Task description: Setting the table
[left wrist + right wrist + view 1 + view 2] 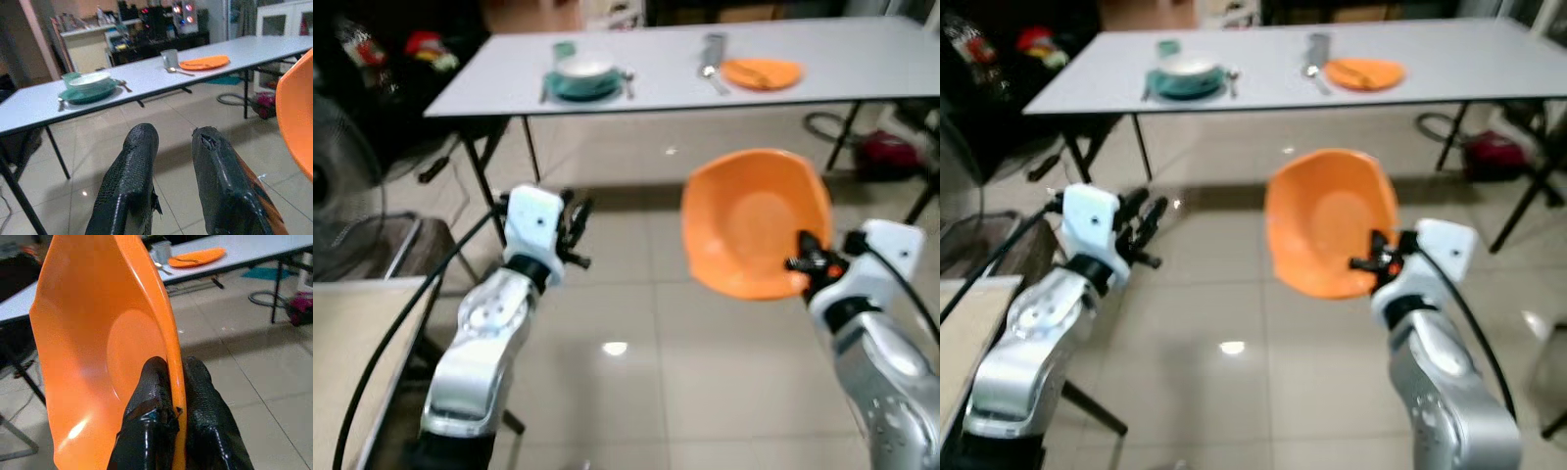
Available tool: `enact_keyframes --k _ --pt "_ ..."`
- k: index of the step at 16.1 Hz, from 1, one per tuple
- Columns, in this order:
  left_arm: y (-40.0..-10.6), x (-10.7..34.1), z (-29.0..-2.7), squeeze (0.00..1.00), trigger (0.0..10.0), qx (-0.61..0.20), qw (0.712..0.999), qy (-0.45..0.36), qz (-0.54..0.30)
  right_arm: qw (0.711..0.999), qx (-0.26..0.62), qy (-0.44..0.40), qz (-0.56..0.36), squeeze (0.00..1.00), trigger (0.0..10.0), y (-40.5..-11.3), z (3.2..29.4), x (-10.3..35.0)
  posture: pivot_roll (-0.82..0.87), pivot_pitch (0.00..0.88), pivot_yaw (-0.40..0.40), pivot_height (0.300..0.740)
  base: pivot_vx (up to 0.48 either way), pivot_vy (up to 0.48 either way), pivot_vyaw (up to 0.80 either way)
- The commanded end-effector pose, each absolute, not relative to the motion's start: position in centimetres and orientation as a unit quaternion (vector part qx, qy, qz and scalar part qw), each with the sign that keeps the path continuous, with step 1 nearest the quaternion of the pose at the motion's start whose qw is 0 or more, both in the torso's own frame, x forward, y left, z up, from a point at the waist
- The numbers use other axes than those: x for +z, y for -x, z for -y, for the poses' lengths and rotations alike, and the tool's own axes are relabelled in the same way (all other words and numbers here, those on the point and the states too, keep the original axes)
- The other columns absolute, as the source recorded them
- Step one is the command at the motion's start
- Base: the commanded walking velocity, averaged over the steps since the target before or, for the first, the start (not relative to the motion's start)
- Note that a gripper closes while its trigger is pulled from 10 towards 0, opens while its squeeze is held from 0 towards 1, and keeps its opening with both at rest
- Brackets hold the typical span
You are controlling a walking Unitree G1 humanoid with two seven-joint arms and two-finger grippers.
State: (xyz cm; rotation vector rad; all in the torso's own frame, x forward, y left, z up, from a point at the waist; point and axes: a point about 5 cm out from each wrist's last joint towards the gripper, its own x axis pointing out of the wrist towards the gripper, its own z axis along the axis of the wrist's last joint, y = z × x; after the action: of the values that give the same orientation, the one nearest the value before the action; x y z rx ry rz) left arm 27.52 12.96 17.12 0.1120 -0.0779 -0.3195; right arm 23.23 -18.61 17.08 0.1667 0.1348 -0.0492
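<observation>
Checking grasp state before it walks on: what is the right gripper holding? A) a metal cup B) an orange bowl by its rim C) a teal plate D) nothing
B: the right gripper is pinched on the rim of the orange bowl, held up tilted over the floor, short of the table.
</observation>
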Motion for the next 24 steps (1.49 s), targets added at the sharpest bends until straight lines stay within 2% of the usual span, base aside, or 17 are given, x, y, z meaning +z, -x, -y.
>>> enact_keyframes --k 1,6,15,20,24 --pt "-27.4 16.8 -13.3 0.0 10.0 -0.157 0.985 -0.058 0.038 0.996 -0.016 -0.074 -0.04 0.0 10.0 -23.3 18.5 17.9 0.02 0.0 0.063 0.74 0.281 0.0 0.0" --pt "-27.3 16.1 -13.2 0.0 10.0 -0.165 0.984 -0.064 0.032 0.996 -0.027 -0.074 -0.035 0.0 10.0 -23.5 18.7 17.6 0.02 0.0 0.059 0.74 0.297 0.0 -0.49" --pt "-27.1 14.9 -13.8 0.0 10.0 -0.161 0.985 -0.053 0.016 0.997 -0.049 -0.06 -0.02 0.0 10.0 -23.5 19.2 17.3 0.01 0.0 0.044 0.74 0.315 0.0 0.0" --pt "-26.3 13.5 -14.6 0.0 10.0 -0.16 0.986 -0.055 0.009 0.997 -0.038 -0.069 -0.02 0.0 10.0 -23.4 19.3 16.6 0.01 0.0 0.037 0.74 0.317 0.0 0.0" --pt "-26.9 14.0 -14.4 0.0 10.0 -0.163 0.984 -0.065 0.019 0.998 -0.029 -0.057 -0.013 0.0 10.0 -23.9 19.1 16.6 0.02 0.0 0.042 0.74 0.318 0.0 0.0"
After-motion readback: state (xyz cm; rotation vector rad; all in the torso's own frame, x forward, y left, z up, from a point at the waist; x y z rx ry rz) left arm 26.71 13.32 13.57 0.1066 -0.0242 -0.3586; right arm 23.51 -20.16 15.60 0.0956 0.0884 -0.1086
